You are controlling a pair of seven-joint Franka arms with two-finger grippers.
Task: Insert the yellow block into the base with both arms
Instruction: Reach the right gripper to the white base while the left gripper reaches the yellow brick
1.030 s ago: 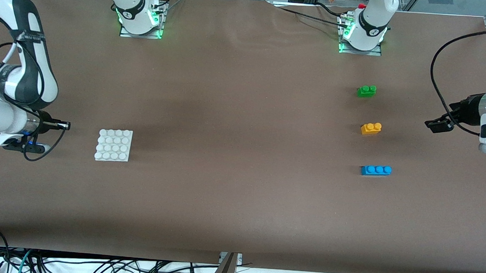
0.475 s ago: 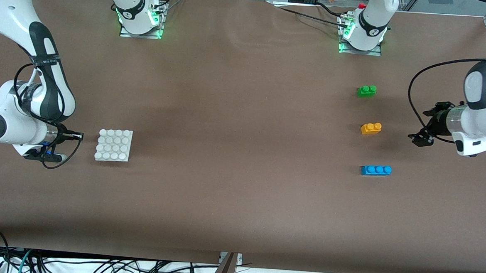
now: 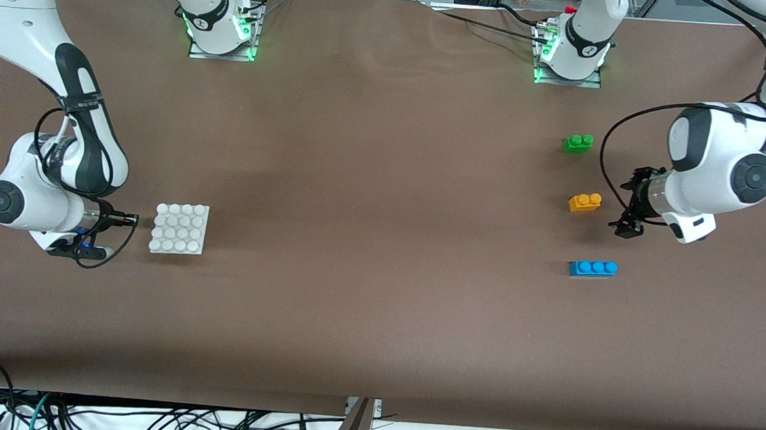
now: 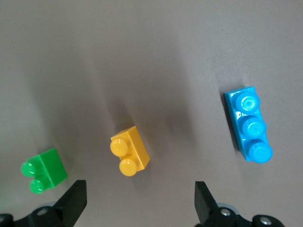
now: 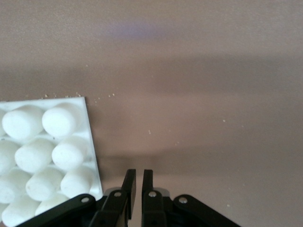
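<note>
1. Front view: the yellow block (image 3: 584,202) sits on the brown table (image 3: 379,293) at centre right of the frame, between the green brick (image 3: 577,144) above it and the blue brick (image 3: 592,268) below it. The left gripper (image 3: 627,208) hangs just to the right of the block, not touching it. At the left of the frame the base (image 3: 180,228) lies flat, with the right gripper (image 3: 130,219) low at its left edge. My worry here is the spacing: a slanted approach could nudge the yellow block toward a neighbour.

2. Left wrist view: the left gripper (image 4: 137,201) shows both fingers (image 4: 75,198) spread wide at the bottom of the frame, holding nothing. The yellow block (image 4: 130,151) lies skewed between them, the green brick (image 4: 43,171) close by one finger. If the wrist comes down without turning, I reckon the fingers could catch the block's corners, or clip the green brick.

3. Right wrist view: the right gripper (image 5: 135,177) is pinched nearly together, empty, at bottom centre, just beside the base (image 5: 92,156) corner. If it pushes carelessly, the light plate may slide rather than stay braced.
</note>
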